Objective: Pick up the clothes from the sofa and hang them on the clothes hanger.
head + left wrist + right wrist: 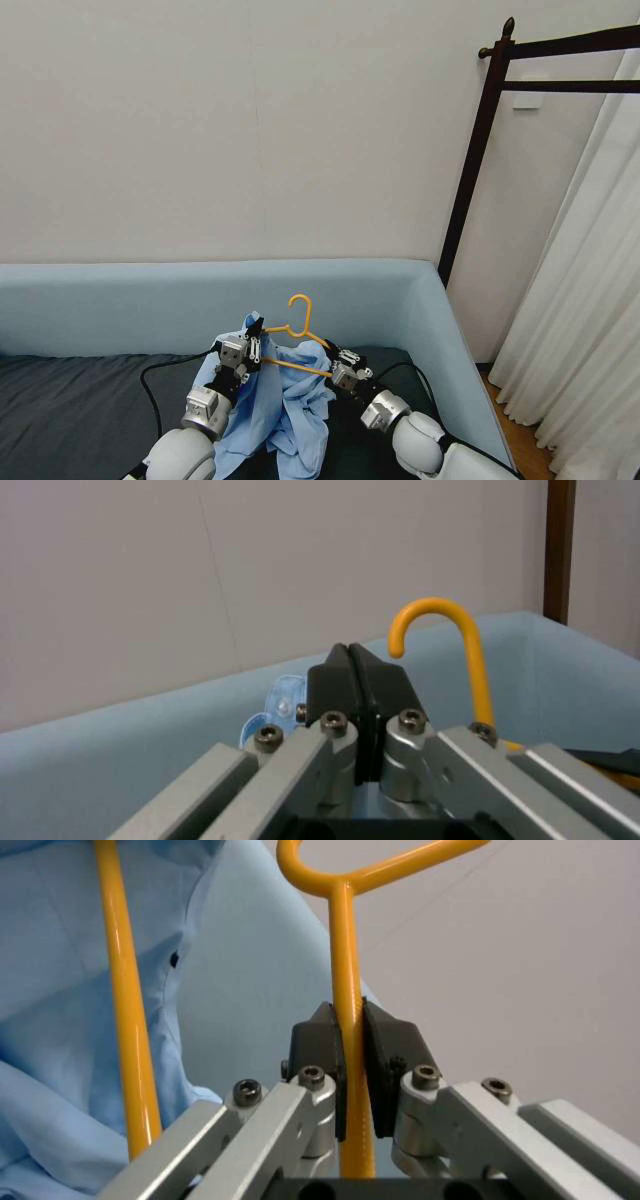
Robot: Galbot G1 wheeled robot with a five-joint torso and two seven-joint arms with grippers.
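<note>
An orange hanger (300, 330) carries a light blue shirt (290, 410) above the dark sofa seat (70, 400). My left gripper (245, 358) is at the hanger's left shoulder, shut on the shirt's upper edge. In the left wrist view its pads (350, 660) are pressed together, with blue cloth (280, 705) beside them and the hanger's hook (440, 630) just behind. My right gripper (340, 366) is shut on the hanger's right arm. The right wrist view shows its pads (352, 1020) clamping the orange bar (342, 952), with the shirt (60, 990) alongside.
The sofa has a pale blue back (150, 300) and side arm (455, 350). A dark wooden clothes rack (468, 170) stands beyond the sofa's right end, its top rail reaching right. White curtains (590, 300) hang at the far right. A black cable (150, 385) loops from each of my arms above the seat.
</note>
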